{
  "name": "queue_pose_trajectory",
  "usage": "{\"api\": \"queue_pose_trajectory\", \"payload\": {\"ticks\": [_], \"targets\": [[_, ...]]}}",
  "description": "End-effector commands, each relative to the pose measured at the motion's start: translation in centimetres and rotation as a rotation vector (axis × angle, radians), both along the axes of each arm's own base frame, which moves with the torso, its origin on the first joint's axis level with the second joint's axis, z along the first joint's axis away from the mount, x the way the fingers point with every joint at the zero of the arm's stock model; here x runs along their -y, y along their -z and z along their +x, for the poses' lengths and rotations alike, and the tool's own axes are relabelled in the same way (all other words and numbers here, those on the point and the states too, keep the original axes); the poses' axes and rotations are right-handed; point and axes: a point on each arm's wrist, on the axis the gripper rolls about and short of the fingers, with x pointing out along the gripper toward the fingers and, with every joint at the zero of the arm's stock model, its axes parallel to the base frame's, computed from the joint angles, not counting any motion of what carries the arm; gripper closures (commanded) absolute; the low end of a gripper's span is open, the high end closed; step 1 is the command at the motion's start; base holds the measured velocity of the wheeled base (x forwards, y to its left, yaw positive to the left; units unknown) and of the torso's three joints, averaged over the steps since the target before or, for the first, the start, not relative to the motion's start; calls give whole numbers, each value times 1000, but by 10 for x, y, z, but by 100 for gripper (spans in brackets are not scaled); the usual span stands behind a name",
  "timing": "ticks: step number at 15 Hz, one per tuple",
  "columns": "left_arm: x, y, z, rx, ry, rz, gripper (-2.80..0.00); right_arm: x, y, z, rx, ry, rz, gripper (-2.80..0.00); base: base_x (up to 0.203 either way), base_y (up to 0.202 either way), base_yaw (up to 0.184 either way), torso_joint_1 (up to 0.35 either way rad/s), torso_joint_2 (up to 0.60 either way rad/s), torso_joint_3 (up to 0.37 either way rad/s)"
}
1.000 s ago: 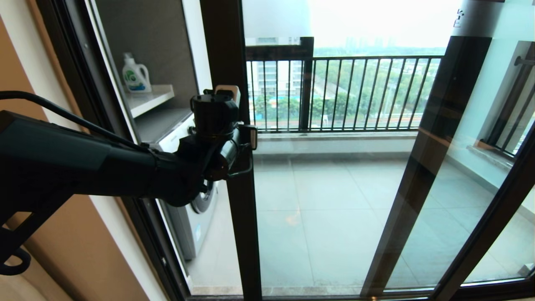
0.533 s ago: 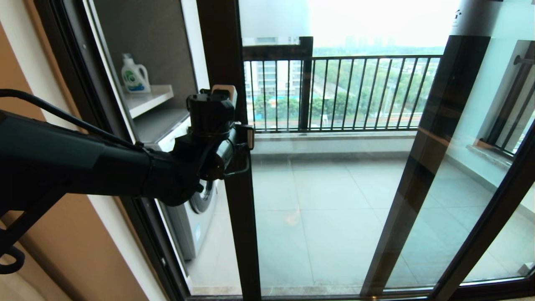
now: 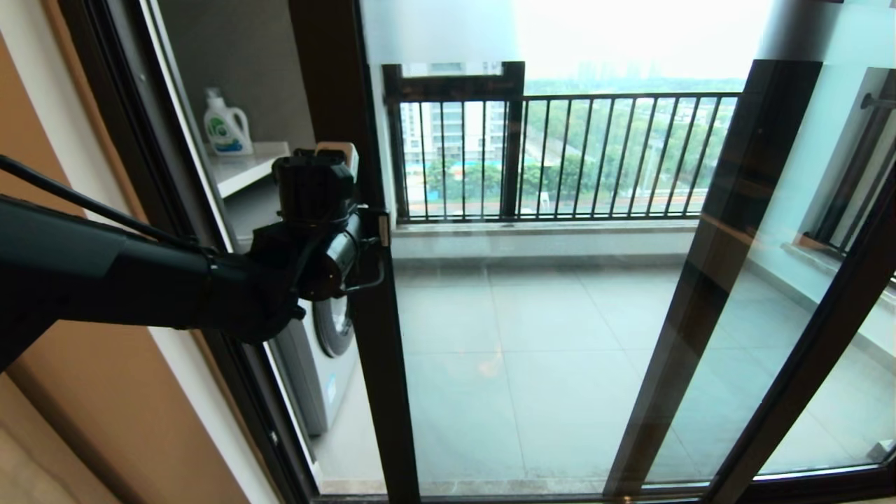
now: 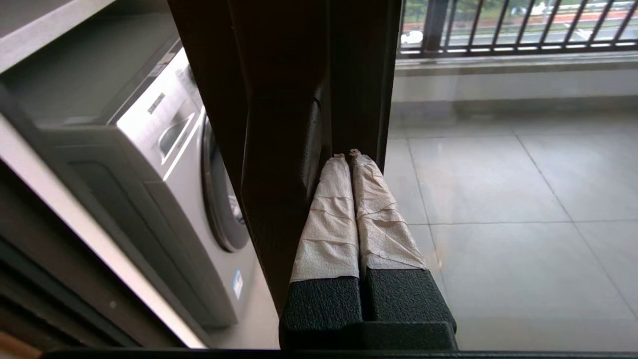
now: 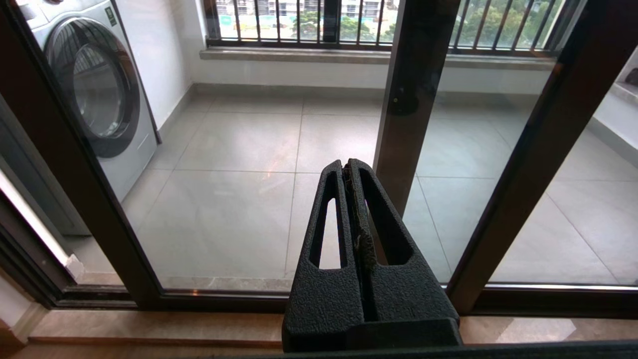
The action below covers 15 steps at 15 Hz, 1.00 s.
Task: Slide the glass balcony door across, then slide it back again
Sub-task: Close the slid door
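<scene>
Since a second ago the glass balcony door (image 3: 560, 294) has travelled to my left: its dark leading stile has shifted leftward in the head view, and my left gripper (image 4: 347, 155) has gone along with it. The gap at the jamb has narrowed, so less of the washing machine (image 3: 318, 364) and the shelf with the detergent bottle (image 3: 226, 124) shows past the frame.

My left gripper's two paper-wrapped fingers (image 4: 329, 219) are pressed flat together with nothing between them. In the left wrist view their tips sit in the slot between the black bar handle (image 4: 279, 199) and the stile, on the handle's right-hand side, so I push rather than grasp. My right gripper (image 5: 347, 167) hangs low before the glass, its fingers likewise closed on nothing, well clear of the handle.

I judge this to be one of the two slides in mid-stroke, running toward the left jamb; which of the two I cannot tell. The next move calls for a steady sideways push, tips kept seated behind the handle, easing off as the stile nears the jamb.
</scene>
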Motion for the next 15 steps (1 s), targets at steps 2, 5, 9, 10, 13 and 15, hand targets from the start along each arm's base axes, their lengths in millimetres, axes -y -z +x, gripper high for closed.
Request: {"api": "queue_pose_trajectory", "payload": {"ticks": [2,5,9,10,13,15], "targets": [[-8,-12,-14,25,4,-13,0,0,1,0,-3,-1,-1,0,0,0,0,0,0,0],[-20,-16,-15,90,-18,-35,0,0,1,0,-3,-1,-1,0,0,0,0,0,0,0],[-26,-16,-21,88,-25,-33,0,0,1,0,-3,-1,-1,0,0,0,0,0,0,0],[-31,-14,-19,81,-37,-29,0,0,1,0,-3,-1,-1,0,0,0,0,0,0,0],[-54,-12,-31,58,-29,-23,0,0,1,0,-3,-1,-1,0,0,0,0,0,0,0],[-85,-10,-42,39,22,-25,0,0,1,0,-3,-1,-1,0,0,0,0,0,0,0]]}}
